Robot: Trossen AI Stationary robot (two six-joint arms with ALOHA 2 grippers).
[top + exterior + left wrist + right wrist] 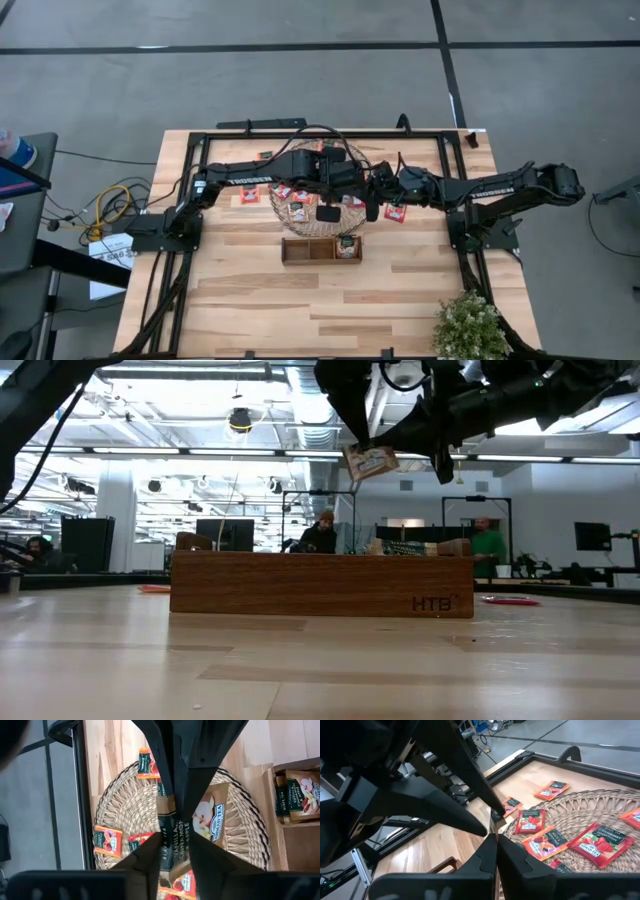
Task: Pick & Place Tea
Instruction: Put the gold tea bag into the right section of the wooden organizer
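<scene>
We see the left gripper (174, 845) above the mat (120, 810), fingers opening around a pale tea sachet (200, 827) held aloft. The right gripper (496, 840) is beside it, fingers closed on the same sachet. Red sachets (597, 842) lie on the mat; a pale one sits in the tray (300, 252).

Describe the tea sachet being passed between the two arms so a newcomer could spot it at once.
Find the round woven mat mid-table. Above it the left gripper and right gripper meet on one pale sachet, lifted off the mat. It shows an apple picture; the sachets lying on the mat are mostly red.
</scene>
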